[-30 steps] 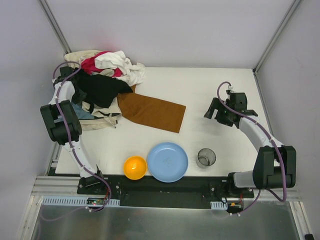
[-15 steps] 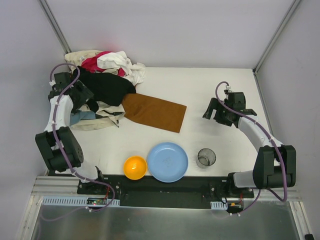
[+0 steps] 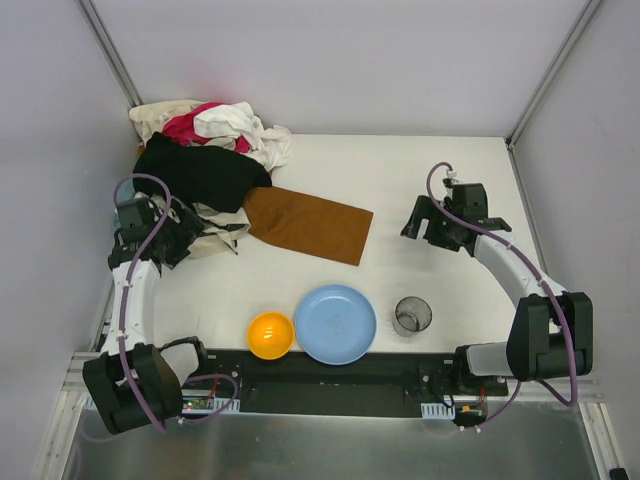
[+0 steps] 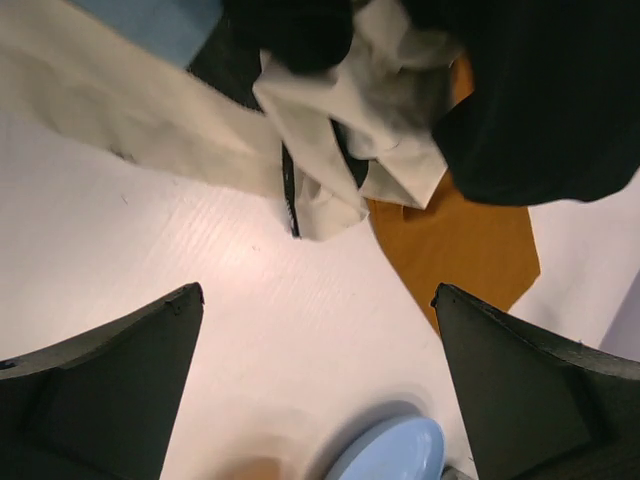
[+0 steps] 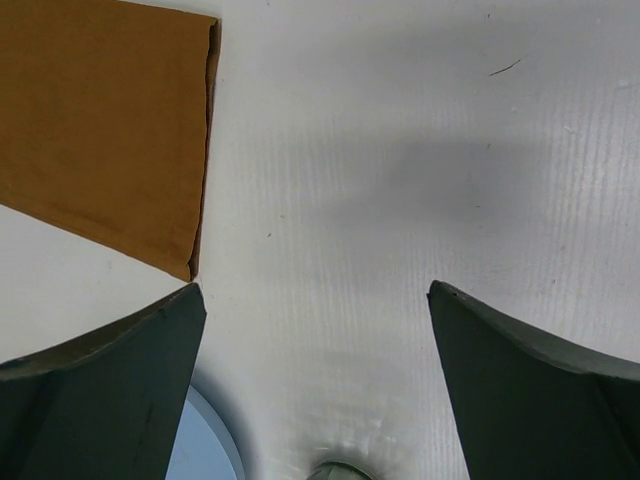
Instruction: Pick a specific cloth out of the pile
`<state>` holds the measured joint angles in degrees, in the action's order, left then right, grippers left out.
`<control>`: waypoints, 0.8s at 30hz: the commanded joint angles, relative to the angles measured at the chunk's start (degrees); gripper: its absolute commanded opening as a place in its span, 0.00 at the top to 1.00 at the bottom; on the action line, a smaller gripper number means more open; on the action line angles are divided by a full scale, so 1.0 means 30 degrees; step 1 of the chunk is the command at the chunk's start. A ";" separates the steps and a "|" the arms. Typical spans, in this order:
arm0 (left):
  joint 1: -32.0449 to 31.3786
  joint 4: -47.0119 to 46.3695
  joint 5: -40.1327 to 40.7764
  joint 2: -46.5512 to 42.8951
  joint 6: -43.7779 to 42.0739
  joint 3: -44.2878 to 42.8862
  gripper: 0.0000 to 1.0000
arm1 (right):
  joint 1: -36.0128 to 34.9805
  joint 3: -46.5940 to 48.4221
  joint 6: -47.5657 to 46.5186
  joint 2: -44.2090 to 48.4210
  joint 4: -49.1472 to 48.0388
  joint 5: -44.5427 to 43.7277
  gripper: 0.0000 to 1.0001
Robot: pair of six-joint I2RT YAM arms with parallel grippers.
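A: where's the cloth point(image 3: 305, 223)?
B: flat on the desk point(image 3: 430, 170), one end under the pile point(image 3: 205, 170). Top view shows that; right wrist only catches its free end. left fingers point(image 4: 110, 380), right fingers point(image 5: 100, 390) both spread, empty.

An orange bowl point(image 3: 270, 335) sits just beside a blue plate point(image 3: 335, 324) at the white table's point(image 3: 440, 190) near edge, with a dark mesh cup point(image 3: 412, 315) standing near the plate's right.

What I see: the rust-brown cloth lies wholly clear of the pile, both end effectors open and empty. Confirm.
Not clear: the top external view shows one end of the rust-brown cloth under the black garment in the pile. Left end effector and right end effector are open, empty.
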<state>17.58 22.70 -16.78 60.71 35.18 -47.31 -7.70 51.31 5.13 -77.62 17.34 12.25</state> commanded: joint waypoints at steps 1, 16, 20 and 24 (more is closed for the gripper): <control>-0.0265 -0.2349 -0.2315 -0.0256 0.2158 0.2348 0.01 | -0.0361 0.0006 0.0079 0.0475 -0.0244 0.0574 0.04; -0.3721 -0.9436 -0.0709 0.3374 0.5060 0.3670 0.01 | -0.0508 -0.0316 -0.0302 0.0855 -0.0040 0.0019 0.04; -0.3869 -1.2537 -0.0384 0.4197 0.5761 0.4195 0.01 | -0.0508 0.0063 -0.0741 0.0622 0.0486 -0.0303 0.04; -0.3986 -1.4127 -0.0064 0.4841 0.5707 0.4169 0.01 | -0.0537 0.0241 -0.0976 0.0533 0.0694 -0.0480 0.04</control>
<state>6.31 -9.98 -19.05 73.76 51.09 -34.85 -8.93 50.13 3.97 -77.28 17.87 12.12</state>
